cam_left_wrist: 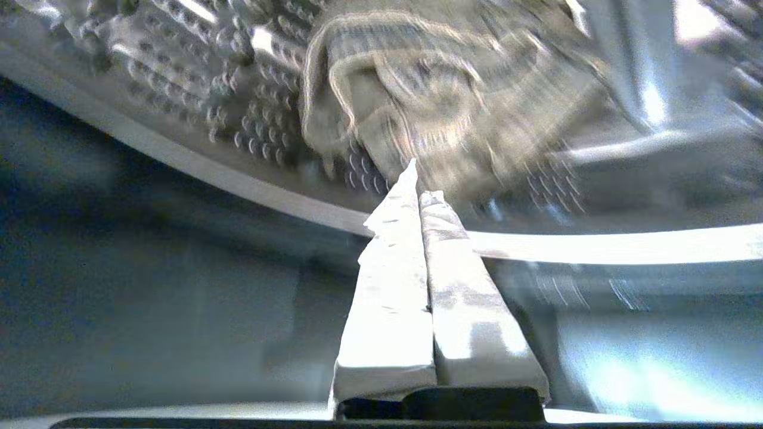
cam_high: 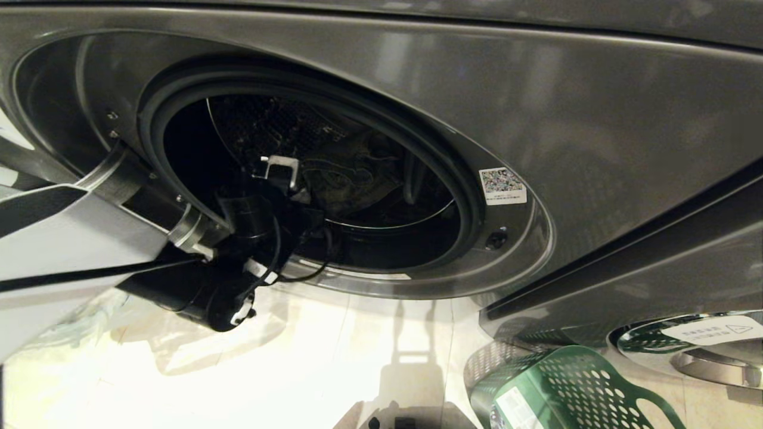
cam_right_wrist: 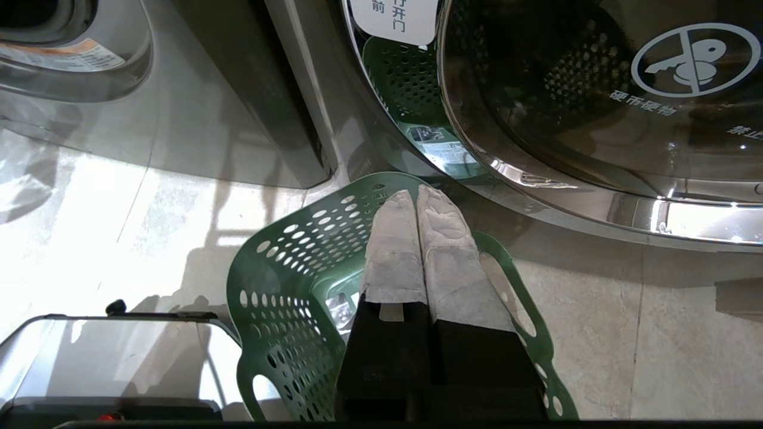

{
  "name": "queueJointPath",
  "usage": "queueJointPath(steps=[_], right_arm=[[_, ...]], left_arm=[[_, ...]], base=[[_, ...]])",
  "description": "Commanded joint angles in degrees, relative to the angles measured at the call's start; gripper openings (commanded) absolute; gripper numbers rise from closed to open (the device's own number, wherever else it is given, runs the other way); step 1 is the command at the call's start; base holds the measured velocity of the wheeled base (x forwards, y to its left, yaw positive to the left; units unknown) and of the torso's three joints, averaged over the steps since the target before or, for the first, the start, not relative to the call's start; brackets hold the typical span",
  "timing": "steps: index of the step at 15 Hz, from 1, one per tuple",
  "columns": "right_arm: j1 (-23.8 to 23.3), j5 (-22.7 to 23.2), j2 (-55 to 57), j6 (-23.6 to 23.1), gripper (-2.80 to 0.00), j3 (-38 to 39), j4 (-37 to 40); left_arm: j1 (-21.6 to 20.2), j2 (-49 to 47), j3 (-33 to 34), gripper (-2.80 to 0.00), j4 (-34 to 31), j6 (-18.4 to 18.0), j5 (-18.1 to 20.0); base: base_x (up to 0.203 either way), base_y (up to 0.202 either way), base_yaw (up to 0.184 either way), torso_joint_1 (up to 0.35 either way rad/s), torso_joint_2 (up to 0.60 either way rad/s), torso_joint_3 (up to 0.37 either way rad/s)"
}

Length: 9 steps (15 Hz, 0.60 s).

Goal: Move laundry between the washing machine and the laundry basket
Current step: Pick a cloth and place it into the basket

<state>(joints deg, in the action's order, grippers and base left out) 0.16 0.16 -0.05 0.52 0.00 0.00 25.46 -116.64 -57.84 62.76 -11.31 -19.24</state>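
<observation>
While laundry [cam_left_wrist: 429,89] sits in drum [cam_left_wrist: 250,107], basket [cam_right_wrist: 286,280] waits beside.

The door glass [cam_right_wrist: 596,89] bears "硬币硬物" under a crossed-out key-and-coin sign; a white label [cam_right_wrist: 393,18] reads "开门".

- Head view: from above, close to the washing machine [cam_high: 596,119], looking steeply down at its open drum mouth [cam_high: 310,179]; picture tilted. Left arm [cam_high: 197,268] enters from the left edge, floor [cam_high: 328,357] below, green laundry basket [cam_high: 572,387] at the lower right corner.
- Left wrist view: sits behind the closed fingers [cam_left_wrist: 429,286], at the drum opening, looking into the perforated drum wall [cam_left_wrist: 250,119] and a pale garment [cam_left_wrist: 429,101] near the tips; blurred.
- Right wrist view: behind closed fingers [cam_right_wrist: 417,250], looking down at the laundry basket [cam_right_wrist: 286,268] and a second machine's closed glass door [cam_right_wrist: 596,89].
- Shared: head and left wrist both see the drum interior; head and right wrist both see the basket and floor.
</observation>
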Motion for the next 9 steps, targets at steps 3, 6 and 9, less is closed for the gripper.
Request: queueJointPath(steps=[3, 6, 9], right_arm=[[0.0, 0.0, 0.0, 0.0, -2.80, 0.0, 0.0], [0.0, 0.0, 0.0, 0.0, -2.80, 0.0, 0.0], [0.0, 0.0, 0.0, 0.0, -2.80, 0.0, 0.0]], left_arm=[[0.5, 16.6, 15.0, -2.80, 0.2, 1.1, -0.6], [0.4, 26.4, 25.0, -2.80, 0.2, 4.0, -4.5], [0.4, 37.0, 32.7, -2.80, -2.4, 5.7, -6.0]], base=[[0.000, 0.000, 0.000, 0.000, 0.00, 0.000], [0.000, 0.000, 0.000, 0.000, 0.00, 0.000], [0.000, 0.000, 0.000, 0.000, 0.00, 0.000]])
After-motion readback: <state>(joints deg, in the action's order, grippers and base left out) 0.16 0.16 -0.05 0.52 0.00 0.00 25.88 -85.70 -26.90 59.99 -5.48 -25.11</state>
